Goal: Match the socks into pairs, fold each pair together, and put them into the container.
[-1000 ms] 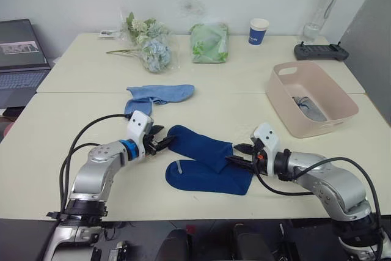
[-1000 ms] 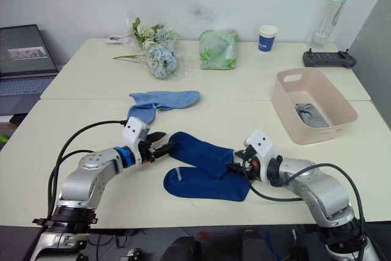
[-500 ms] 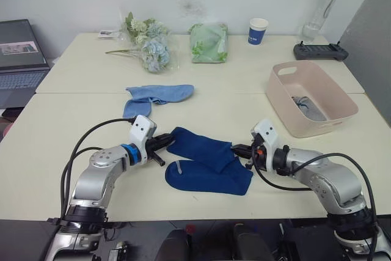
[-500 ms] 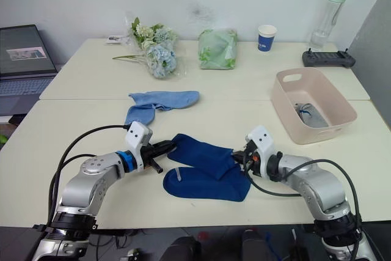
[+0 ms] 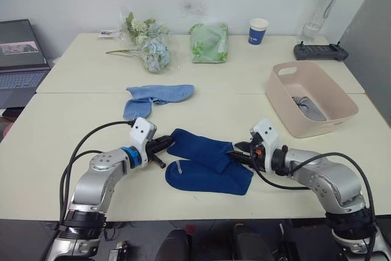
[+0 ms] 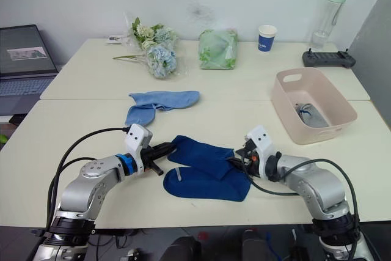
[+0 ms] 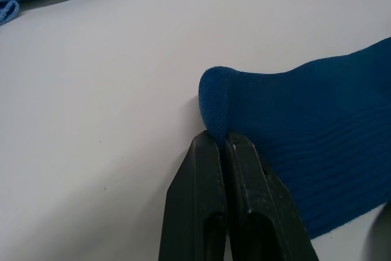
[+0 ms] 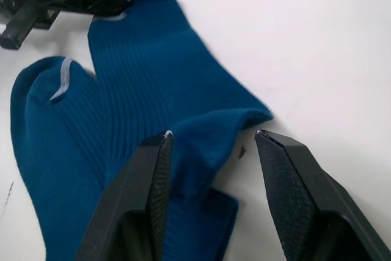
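— Left gripper (image 7: pixel 221 142)?
— Pinching the toe edge of the upper navy sock (image 5: pixel 198 147), fingers pressed together on the fabric.
— Right gripper (image 8: pixel 211 142)?
— Half open, straddling the opposite end of that sock (touching it or not, cannot tell).
— Second navy sock (image 5: pixel 208 177)?
— Lying underneath, partly overlapped, on the near table (image 5: pixel 36 151).
— Others?
— Light blue socks (image 5: pixel 157 95) lying mid-table; grey sock (image 5: pixel 310 108) sitting inside the pink container (image 5: pixel 287 111), far right.
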Tool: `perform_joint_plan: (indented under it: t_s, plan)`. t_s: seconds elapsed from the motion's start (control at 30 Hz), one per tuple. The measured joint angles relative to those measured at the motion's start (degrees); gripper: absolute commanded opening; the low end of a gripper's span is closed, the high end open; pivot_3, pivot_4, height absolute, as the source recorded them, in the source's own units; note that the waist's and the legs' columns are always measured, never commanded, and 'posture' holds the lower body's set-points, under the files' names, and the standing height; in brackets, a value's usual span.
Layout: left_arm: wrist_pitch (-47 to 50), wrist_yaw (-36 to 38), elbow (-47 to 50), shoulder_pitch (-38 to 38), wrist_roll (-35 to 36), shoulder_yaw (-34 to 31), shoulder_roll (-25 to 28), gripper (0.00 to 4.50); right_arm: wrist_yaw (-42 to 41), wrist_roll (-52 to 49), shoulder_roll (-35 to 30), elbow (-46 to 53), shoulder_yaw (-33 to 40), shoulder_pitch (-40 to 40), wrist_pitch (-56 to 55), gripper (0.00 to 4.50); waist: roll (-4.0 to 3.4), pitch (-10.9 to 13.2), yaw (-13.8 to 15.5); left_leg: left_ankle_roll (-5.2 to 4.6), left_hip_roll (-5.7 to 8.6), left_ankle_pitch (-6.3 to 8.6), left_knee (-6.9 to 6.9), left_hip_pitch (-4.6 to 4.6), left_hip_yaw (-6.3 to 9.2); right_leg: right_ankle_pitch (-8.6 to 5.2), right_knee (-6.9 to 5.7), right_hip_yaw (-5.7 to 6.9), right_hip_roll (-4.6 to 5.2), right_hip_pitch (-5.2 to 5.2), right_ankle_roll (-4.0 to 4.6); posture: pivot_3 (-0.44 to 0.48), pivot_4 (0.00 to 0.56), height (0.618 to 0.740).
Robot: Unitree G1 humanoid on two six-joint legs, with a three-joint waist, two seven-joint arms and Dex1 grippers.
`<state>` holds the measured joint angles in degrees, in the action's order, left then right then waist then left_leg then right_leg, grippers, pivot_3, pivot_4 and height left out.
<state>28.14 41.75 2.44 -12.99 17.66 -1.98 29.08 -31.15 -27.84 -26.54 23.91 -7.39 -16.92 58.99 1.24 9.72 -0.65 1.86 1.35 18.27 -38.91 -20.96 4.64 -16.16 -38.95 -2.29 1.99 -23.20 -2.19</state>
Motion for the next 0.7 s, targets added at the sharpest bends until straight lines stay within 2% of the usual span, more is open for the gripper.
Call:
perform_joint_plan:
  t_s: [0.07, 0.17, 0.2, 0.4, 0.7]
  plan:
    - [0.01, -0.03, 0.02, 0.00, 0.05, 0.00, 0.00, 0.00, 0.16, -0.37, 0.32, -0.12, -0.08, 0.00, 0.76, 1.42, 0.00, 0.00, 0.00, 0.00, 0.00, 0.00, 0.00, 0.00, 0.00, 0.00, 0.00, 0.00, 0.00, 0.00, 0.00, 0.000, 0.150, 0.740]
    - [0.10, -0.16, 0.53, 0.18, 0.23, -0.01, -0.02, 0.00, 0.67, -0.67, 1.23, -0.65, 0.24, -0.01, 2.04, 0.29, 0.00, 0.00, 0.00, 0.00, 0.00, 0.00, 0.00, 0.00, 0.00, 0.00, 0.00, -0.01, 0.00, 0.00, 0.00, 0.000, 0.150, 0.740]
    - [0.19, -0.33, 1.08, 0.49, 0.29, -0.03, -0.06, 0.00, 0.92, -0.99, 1.75, -1.00, 0.83, -0.02, 2.32, 0.05, 0.00, 0.00, -0.01, 0.00, 0.00, 0.00, 0.00, 0.00, 0.00, 0.00, 0.00, -0.02, 0.00, 0.00, 0.00, 0.000, 0.150, 0.740]
    - [1.78, -4.06, 6.55, 2.65, 3.70, -2.55, -4.14, 0.00, 1.64, -1.60, 2.76, -4.74, 3.87, -4.76, 1.99, 0.05, 0.00, 0.00, -0.04, 0.00, 0.00, 0.00, 0.00, 0.00, 0.02, 0.00, 0.00, -0.03, 0.01, 0.00, 0.00, 0.000, 0.150, 0.740]
    - [1.01, -14.64, 8.21, 4.23, 2.52, -2.42, -12.21, 0.00, 2.31, 6.15, 4.55, -19.25, 1.46, -13.66, -7.84, 0.05, 0.00, 0.00, -0.37, 0.01, -0.02, -0.01, 0.01, 0.00, -0.04, 0.00, -0.01, -0.02, -0.01, -0.02, 0.00, 0.000, 0.150, 0.740]
